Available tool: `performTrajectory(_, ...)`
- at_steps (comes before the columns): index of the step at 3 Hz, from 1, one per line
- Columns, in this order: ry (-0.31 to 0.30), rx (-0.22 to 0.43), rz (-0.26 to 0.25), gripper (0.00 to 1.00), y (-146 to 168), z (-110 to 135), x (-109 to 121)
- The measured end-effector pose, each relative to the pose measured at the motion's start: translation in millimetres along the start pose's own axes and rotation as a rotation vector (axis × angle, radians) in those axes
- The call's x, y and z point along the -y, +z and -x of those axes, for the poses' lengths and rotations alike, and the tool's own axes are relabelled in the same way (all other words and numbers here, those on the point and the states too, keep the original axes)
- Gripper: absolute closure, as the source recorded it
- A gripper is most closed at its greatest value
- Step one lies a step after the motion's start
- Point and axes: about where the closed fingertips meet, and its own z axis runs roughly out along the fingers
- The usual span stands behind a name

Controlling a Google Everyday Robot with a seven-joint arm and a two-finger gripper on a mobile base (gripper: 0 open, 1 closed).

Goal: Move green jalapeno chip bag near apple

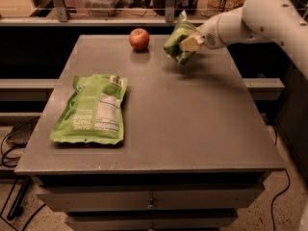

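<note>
Item: dark green crinkly chip bag (175,36), tilted and lifted off the grey tabletop (192,129), just right of the small round red apple (139,38) near the back edge. Gripper (189,44) is clamped on the bag's right side. 1 white arm (255,16) reaches in from the right. Large lime-green pouch (91,110) lies flat front-left.

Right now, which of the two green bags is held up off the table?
The darker green jalapeno chip bag, clamped in the gripper right of the apple. The lime-green pouch lies flat on the table.
</note>
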Motion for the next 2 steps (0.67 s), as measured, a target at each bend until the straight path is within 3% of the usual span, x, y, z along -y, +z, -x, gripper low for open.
performTrajectory(2, 0.027, 0.034, 0.076, 0.35, 49.6, 5.3, -8.3)
